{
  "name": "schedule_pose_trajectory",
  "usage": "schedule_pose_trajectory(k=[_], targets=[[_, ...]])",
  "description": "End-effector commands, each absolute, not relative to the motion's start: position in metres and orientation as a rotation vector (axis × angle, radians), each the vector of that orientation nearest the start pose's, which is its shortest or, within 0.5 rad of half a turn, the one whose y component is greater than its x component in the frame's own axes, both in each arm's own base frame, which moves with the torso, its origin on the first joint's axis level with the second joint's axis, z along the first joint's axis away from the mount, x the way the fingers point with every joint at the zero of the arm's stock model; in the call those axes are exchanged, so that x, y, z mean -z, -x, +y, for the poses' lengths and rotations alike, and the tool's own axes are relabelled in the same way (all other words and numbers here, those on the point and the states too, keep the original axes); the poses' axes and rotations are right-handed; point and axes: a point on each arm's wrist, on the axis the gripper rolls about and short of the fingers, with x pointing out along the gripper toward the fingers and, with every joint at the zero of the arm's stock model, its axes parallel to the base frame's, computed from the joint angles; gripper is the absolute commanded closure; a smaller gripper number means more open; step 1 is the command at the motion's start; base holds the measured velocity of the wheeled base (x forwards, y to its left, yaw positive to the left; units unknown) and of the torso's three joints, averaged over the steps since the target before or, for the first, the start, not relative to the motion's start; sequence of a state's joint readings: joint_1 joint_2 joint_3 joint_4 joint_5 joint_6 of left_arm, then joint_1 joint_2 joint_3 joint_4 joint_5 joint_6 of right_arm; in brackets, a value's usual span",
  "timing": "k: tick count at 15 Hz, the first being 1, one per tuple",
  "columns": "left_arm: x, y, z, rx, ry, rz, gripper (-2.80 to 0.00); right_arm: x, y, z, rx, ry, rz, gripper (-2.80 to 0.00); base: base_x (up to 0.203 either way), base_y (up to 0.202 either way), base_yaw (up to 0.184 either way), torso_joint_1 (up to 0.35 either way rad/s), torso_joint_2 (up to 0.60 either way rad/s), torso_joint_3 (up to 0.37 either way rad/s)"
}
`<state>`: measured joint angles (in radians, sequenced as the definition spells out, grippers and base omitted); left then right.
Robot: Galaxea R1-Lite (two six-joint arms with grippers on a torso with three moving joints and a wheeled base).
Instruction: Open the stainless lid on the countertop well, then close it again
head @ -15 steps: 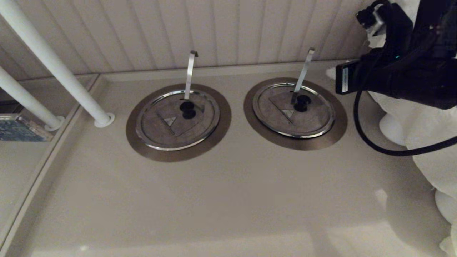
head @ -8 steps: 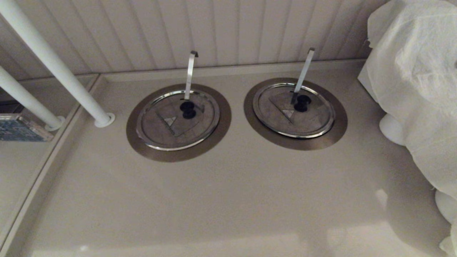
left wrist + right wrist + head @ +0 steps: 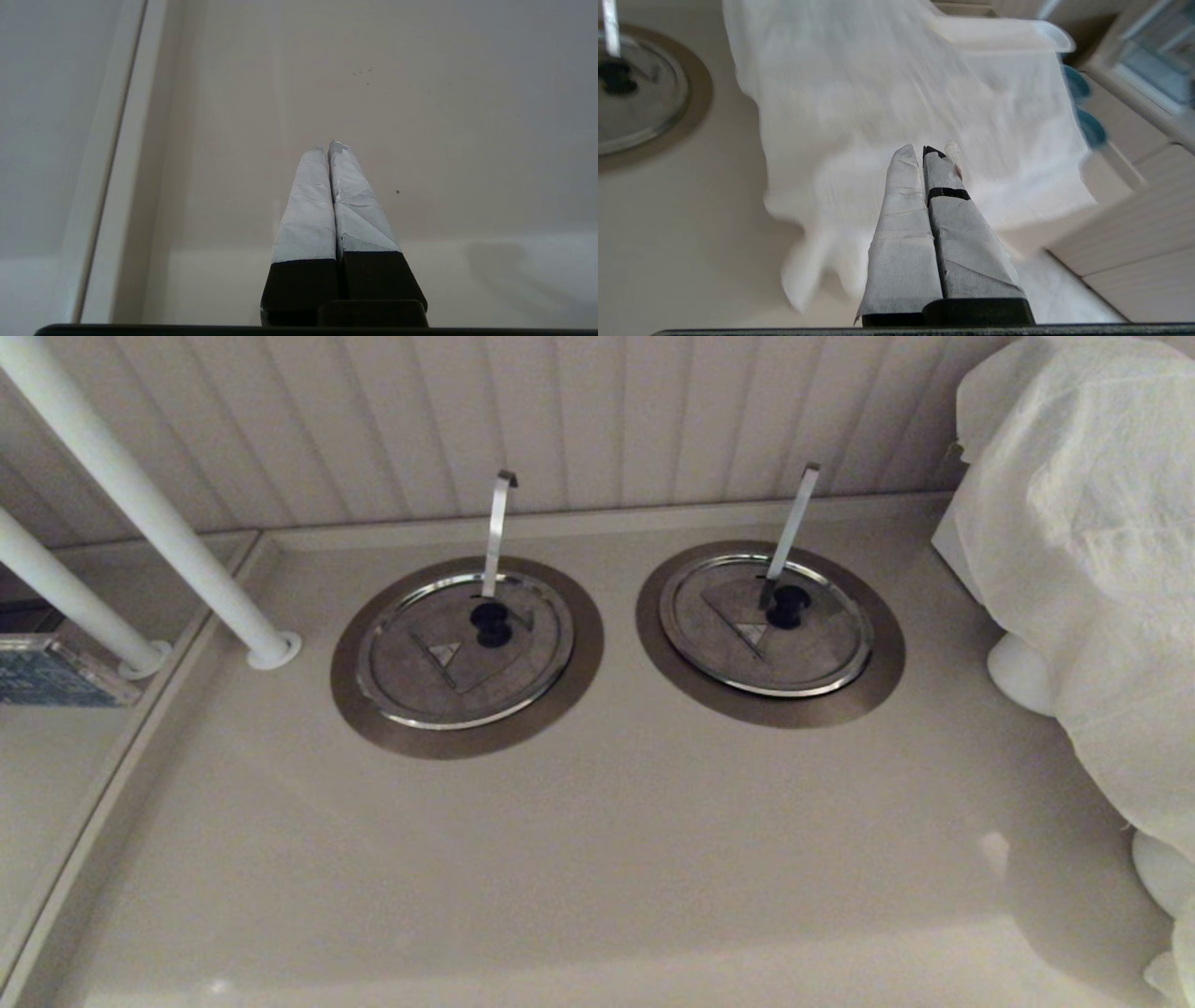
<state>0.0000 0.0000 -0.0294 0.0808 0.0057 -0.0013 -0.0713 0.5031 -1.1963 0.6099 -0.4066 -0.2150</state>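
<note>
Stainless lid point(image 3: 766, 625) sits flat on the countertop well point(image 3: 887, 658), right of its twin point(image 3: 465, 649); both grippers point(image 3: 332, 145) point(image 3: 924, 150) pinched empty; we risk snagging the white cloth point(image 3: 896, 93).

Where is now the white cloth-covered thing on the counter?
In the head view, the white cloth-covered thing stands at the counter's right edge, just right of the right-hand steel lid.

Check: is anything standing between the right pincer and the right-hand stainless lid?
Nothing visible stands between. The right pincer hangs over the white cover; bare counter separates that from the stainless lid.
</note>
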Motion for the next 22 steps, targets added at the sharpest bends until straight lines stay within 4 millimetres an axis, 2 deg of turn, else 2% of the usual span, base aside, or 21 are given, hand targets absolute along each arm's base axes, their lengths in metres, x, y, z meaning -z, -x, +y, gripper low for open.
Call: schedule_pose_trajectory(k=[1, 2, 4, 5, 8, 11, 12, 14, 17, 20, 22], targets=[[-0.075, 0.025, 0.000, -0.006, 0.001, 0.051, 0.00, -0.285, 0.113, 0.002, 0.503, 0.191, -0.102, 0.00, 0.000, 0.000, 0.000, 0.000, 0.00, 0.000], [-0.075, 0.025, 0.000, -0.005, 0.001, 0.052, 0.00, -0.273, 0.112, 0.003, 0.483, 0.165, -0.091, 0.00, 0.000, 0.000, 0.000, 0.000, 0.00, 0.000], [-0.075, 0.025, 0.000, -0.005, 0.001, 0.052, 0.00, -0.269, 0.109, 0.006, 0.343, 0.006, -0.120, 0.00, 0.000, 0.000, 0.000, 0.000, 0.00, 0.000], [-0.076, 0.025, 0.000, -0.005, 0.001, 0.051, 0.00, -0.270, 0.109, 0.006, 0.276, -0.004, -0.131, 0.00, 0.000, 0.000, 0.000, 0.000, 0.00, 0.000], [-0.075, 0.025, 0.000, -0.006, 0.001, 0.051, 0.00, -0.272, 0.113, -0.012, 0.159, 0.019, -0.174, 0.00, 0.000, 0.000, 0.000, 0.000, 0.00, 0.000], [-0.075, 0.025, 0.000, -0.006, 0.001, 0.052, 0.00, -0.237, 0.131, -0.007, 0.212, 0.078, -0.210, 0.00, 0.000, 0.000, 0.000, 0.000, 0.00, 0.000], [-0.075, 0.025, 0.000, -0.006, 0.001, 0.052, 0.00, -0.226, 0.129, -0.005, 0.215, 0.094, -0.191, 0.00, 0.000, 0.000, 0.000, 0.000, 0.00, 0.000], [-0.075, 0.025, 0.000, -0.006, 0.001, 0.052, 0.00, -0.193, 0.115, -0.004, 0.166, 0.111, -0.116, 0.00, 0.000, 0.000, 0.000, 0.000, 0.00, 0.000], [-0.075, 0.025, 0.000, -0.005, 0.001, 0.052, 0.00, -0.143, 0.075, -0.001, 0.067, 0.077, 0.053, 0.00, 0.000, 0.000, 0.000, 0.000, 0.00, 0.000], [-0.075, 0.025, 0.000, -0.006, 0.001, 0.052, 0.00, -0.097, 0.038, 0.000, 0.023, 0.084, 0.065, 0.00, 0.000, 0.000, 0.000, 0.000, 0.00, 0.000], [-0.075, 0.025, 0.000, -0.005, 0.001, 0.052, 0.00, -0.073, 0.024, 0.000, -0.002, 0.099, 0.048, 0.00, 0.000, 0.000, 0.000, 0.000, 0.00, 0.000]])
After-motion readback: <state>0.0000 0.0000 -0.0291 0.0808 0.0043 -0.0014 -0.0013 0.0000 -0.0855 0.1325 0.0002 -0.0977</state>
